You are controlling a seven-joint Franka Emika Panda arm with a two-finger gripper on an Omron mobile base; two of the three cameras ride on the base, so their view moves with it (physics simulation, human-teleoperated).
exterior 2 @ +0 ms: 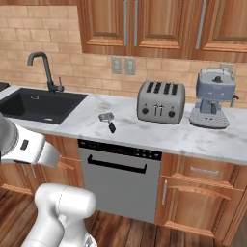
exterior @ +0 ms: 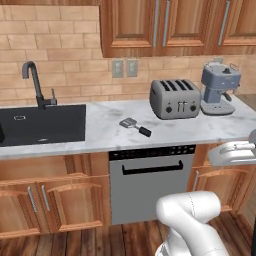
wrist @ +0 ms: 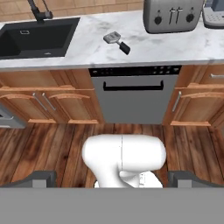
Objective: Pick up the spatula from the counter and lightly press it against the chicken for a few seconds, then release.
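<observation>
The spatula lies flat on the marble counter, in front of the toaster and above the dishwasher. It has a small grey blade and a short black handle. In the hand view the spatula is far off near the top, handle pointing right and toward the counter's front edge. My gripper is open wide with nothing between its fingertips. It hangs well back from the counter, over the wooden floor, and looks toward the cabinets.
A black sink with a dark faucet lies left of the spatula. A silver toaster and a blue-grey coffee machine stand to its right. Below the counter is the dishwasher.
</observation>
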